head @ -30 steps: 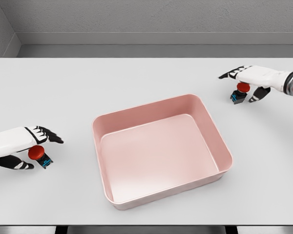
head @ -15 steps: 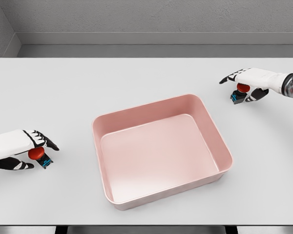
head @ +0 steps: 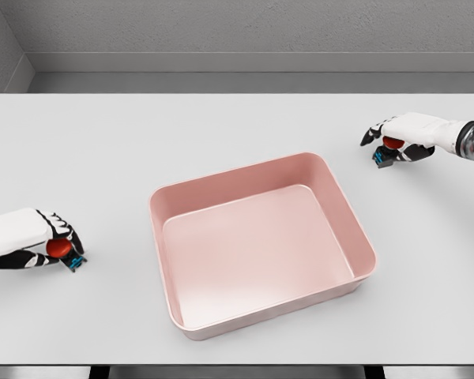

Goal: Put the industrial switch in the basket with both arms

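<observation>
Across the wide white table (head: 221, 126) the scene is set symmetrically, which suits a job meant for two arms. At the middle sits the pink basket (head: 164, 207), a shallow rounded tray turned slightly askew, open side up and holding nothing; it lies between the two hands so that either arm could carry its load inward to it.

The left hand (head: 28, 241) enters low at the left edge, forearm nearly level with the table, palm turned down and lying close over the surface. Its fingers (head: 63, 229) are curled around a red-capped industrial switch (head: 59, 248), the thumb tucked beneath, so the switch looks pinched between thumb and fingertips. That switch rests at table height, well apart from the basket's left wall.

The right hand (head: 407, 133) reaches in from the right edge, farther back on the table, wrist roughly level and knuckles uppermost. Its fingers (head: 375, 134) are still closing over a second industrial switch (head: 389, 148), whose red cap and dark base peek out below the palm. This one lies near the basket's far right corner but clear of it.

The right grasp is still closing, with neither switch lifted, so the lift and carry to the basket remain.
</observation>
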You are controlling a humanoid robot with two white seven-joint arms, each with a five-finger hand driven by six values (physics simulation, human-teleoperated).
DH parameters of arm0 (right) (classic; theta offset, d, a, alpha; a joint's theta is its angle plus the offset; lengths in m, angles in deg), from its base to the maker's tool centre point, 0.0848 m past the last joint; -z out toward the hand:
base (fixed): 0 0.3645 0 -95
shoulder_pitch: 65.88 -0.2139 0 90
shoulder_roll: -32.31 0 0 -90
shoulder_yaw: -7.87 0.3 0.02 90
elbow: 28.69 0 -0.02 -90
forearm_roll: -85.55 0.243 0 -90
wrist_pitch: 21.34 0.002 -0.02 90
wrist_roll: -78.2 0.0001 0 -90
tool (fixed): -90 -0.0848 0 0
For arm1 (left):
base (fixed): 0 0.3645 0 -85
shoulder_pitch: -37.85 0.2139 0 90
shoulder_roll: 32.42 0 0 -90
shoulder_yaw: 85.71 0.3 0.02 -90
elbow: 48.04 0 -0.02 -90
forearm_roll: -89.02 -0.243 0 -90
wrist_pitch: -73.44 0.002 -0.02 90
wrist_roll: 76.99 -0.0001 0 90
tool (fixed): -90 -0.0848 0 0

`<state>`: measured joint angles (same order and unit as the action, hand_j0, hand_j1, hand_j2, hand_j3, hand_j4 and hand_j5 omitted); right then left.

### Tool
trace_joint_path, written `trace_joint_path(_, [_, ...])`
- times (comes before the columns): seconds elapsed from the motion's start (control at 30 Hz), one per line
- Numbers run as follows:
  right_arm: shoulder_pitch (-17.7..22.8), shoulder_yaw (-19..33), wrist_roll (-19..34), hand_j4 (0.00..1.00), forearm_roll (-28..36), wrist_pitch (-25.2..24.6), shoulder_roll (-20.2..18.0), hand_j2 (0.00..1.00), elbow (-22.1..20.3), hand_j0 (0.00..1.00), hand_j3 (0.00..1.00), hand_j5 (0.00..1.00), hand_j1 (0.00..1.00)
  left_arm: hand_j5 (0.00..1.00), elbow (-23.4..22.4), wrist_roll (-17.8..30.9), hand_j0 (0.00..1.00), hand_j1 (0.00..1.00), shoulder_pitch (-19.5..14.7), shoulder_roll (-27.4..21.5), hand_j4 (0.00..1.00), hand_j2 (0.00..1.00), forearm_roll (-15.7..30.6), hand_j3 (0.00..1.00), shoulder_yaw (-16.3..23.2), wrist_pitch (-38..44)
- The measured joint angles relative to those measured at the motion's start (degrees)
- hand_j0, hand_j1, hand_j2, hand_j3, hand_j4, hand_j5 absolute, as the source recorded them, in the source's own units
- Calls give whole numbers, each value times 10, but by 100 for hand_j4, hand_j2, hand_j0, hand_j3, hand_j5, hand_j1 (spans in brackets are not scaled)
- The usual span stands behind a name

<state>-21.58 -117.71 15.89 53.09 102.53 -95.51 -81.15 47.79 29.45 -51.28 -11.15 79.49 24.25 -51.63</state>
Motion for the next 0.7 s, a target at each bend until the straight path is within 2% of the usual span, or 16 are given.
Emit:
trace_joint_path(0.07, [0, 0, 0, 63, -2, 0, -1, 63, 0, 63, 63, 63, 63, 46, 0, 0, 46, 46, -1, 0, 46, 46, 0, 46, 0, 0])
trace_joint_path(0.2, [0, 1, -1, 56, 0, -1, -1, 56, 0, 56, 56, 56, 56, 46, 0, 0, 46, 46, -3, -1, 46, 46, 0, 46, 0, 0])
trace_joint_path(0.7, [-4, 3, 0, 52, -4, 5, -7, 52, -4, 52, 52, 52, 52, 46, 8, 0, 46, 46, -15, -9, 46, 46, 40, 46, -17, 0])
